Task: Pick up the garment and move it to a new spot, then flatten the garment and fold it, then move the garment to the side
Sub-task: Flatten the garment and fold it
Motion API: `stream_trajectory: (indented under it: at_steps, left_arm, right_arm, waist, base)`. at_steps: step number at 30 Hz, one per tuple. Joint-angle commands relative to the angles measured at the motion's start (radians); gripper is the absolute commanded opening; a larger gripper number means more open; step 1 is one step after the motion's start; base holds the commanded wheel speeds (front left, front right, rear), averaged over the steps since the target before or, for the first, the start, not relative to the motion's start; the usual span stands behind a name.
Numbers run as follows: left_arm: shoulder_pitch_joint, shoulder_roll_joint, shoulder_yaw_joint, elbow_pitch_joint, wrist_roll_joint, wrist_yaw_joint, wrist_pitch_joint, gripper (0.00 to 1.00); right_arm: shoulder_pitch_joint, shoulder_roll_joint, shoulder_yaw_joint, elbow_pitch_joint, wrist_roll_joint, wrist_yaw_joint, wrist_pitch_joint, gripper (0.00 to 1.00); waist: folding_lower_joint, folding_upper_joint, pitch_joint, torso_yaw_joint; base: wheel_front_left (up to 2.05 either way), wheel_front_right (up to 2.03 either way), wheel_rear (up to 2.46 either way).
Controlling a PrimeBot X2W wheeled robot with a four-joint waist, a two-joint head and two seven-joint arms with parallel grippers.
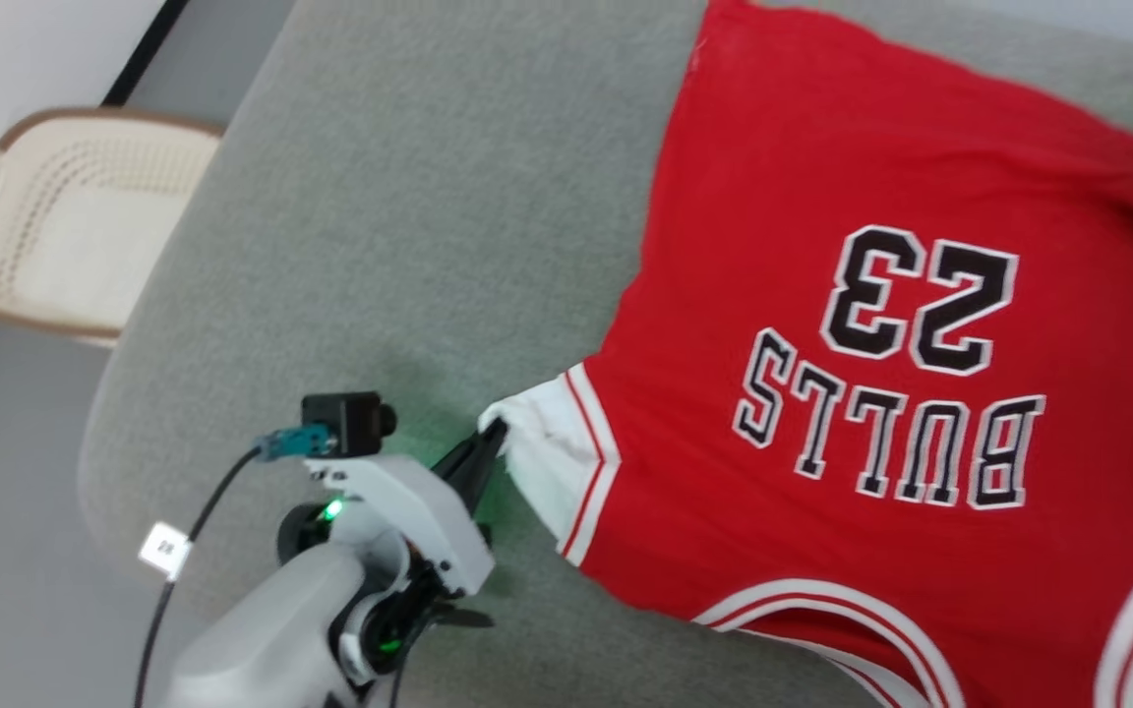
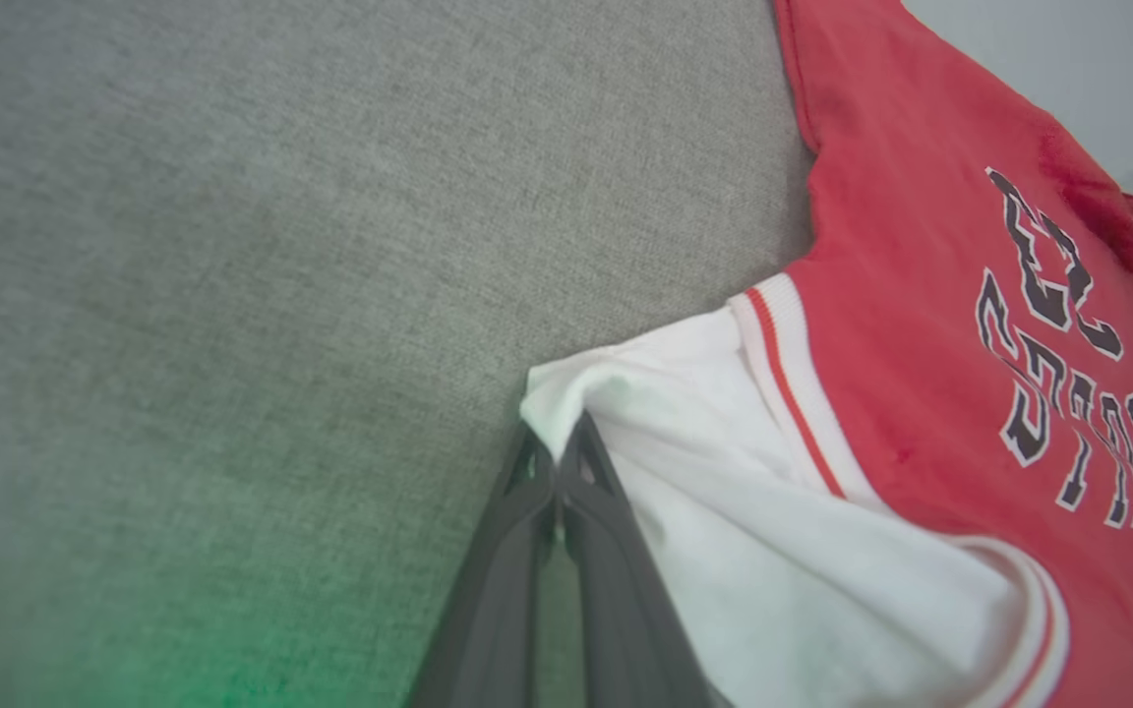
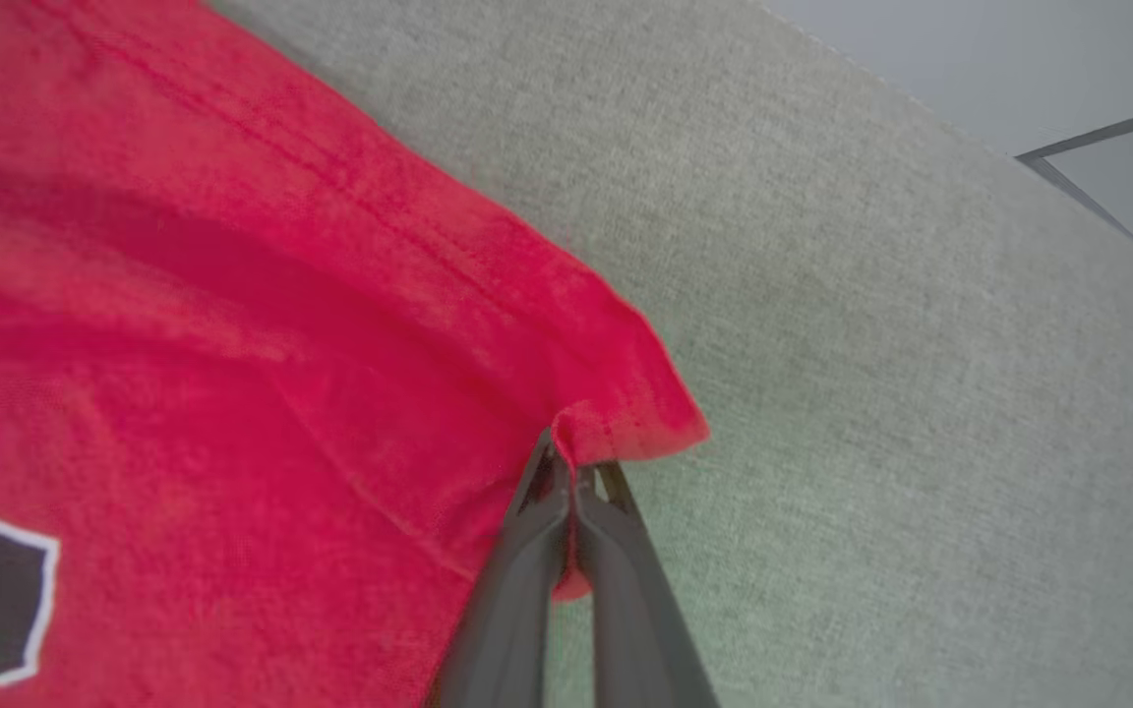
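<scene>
The red garment lies spread on the grey cushioned surface, its black "BULLS 23" lettering upside down in the head view. My left gripper is shut on the tip of the white sleeve at the garment's left side. In the left wrist view the left gripper pinches the edge of that white sleeve beside the red body. In the right wrist view my right gripper is shut on a red hem corner of the garment.
A cream perforated laundry basket stands on the floor off the surface's far left. A cable with a white tag trails from my left arm. Bare grey surface extends to the right of the garment's corner.
</scene>
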Motion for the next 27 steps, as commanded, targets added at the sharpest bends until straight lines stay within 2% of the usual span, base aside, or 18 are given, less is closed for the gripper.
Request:
stream_trajectory:
  at_steps: [1, 7, 15, 21, 27]
  left_arm:
    - [0.042, 0.020, -0.007, 0.020, -0.006, 0.018, 0.015, 0.00]
    - [0.081, 0.065, 0.007, -0.015, -0.021, 0.040, 0.019, 0.00]
    - [0.140, 0.121, 0.027, -0.079, -0.044, 0.080, 0.016, 0.00]
    - [0.167, 0.158, 0.039, -0.126, -0.053, 0.105, 0.018, 0.00]
    - [0.180, 0.179, 0.045, -0.179, -0.055, 0.135, 0.019, 0.00]
  right_arm:
    - [0.025, 0.002, 0.016, -0.010, 0.010, -0.001, -0.002, 0.00]
    - [0.147, -0.018, 0.122, -0.138, 0.137, -0.001, 0.019, 0.00]
    - [0.380, -0.126, 0.198, -0.435, 0.338, -0.001, 0.088, 0.00]
    - [0.591, -0.207, 0.122, -0.679, 0.421, -0.001, 0.154, 0.00]
    - [0.818, -0.205, -0.045, -0.919, 0.401, -0.001, 0.247, 0.00]
  waist:
    - [-0.0001, -0.0001, -0.073, -0.075]
    - [-0.0001, -0.0001, -0.134, -0.151]
    - [-0.0001, -0.0001, -0.182, -0.242]
    - [-0.0001, -0.0001, -0.193, -0.286]
    - [-0.0001, -0.0001, -0.183, -0.314]
  base:
    - [0.00, 0.00, 0.00]
    - [0.00, 0.00, 0.00]
    - [0.00, 0.00, 0.00]
    - [0.00, 0.00, 0.00]
    - [0.00, 0.00, 0.00]
